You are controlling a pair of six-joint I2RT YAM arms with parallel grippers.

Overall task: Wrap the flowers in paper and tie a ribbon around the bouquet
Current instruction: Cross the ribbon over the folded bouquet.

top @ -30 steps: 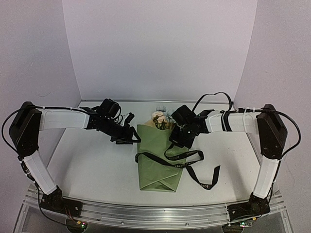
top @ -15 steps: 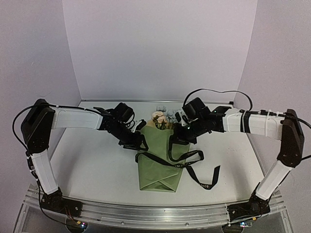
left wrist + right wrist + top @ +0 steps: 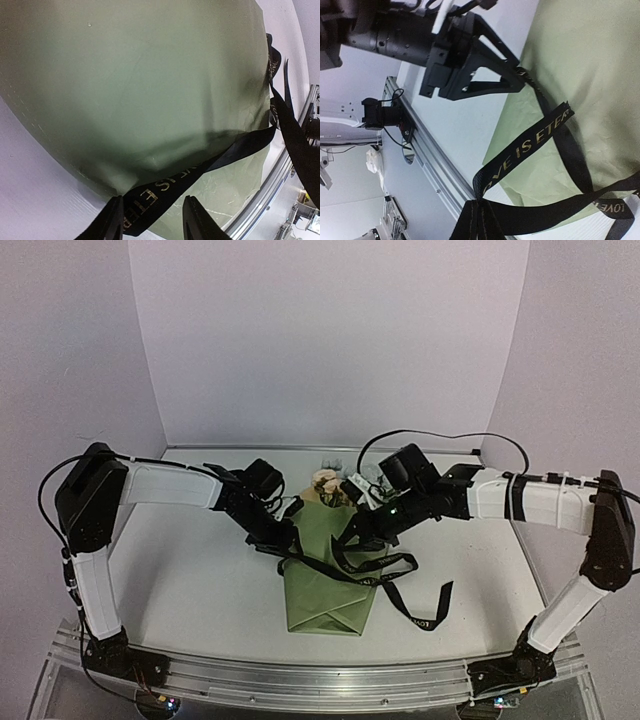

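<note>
Top view, paper: the big olive-green sheet of paper [image 3: 325, 585] lies folded into a cone on the white desk [image 3: 190, 580], between the two arms.
Top view, flowers: the small cream and pale blue fake flowers [image 3: 325, 483] poke out of the cone's far end.
Top view, ribbon: the long thin black ribbon [image 3: 385, 575] with pale letters crosses the paper. One end trails onto the desk on the right.
Top view, left claw [image 3: 285, 540]: at the paper's left edge, by the ribbon.
Top view, right claw [image 3: 350, 530]: low over the paper, with ribbon hanging from it.
Left wrist view, left claw: fingers [image 3: 112, 220] spread apart, with the ribbon's lettered end lying between them.
Right wrist view, right claw: pressed together, pinching the bunched ribbon.
</note>
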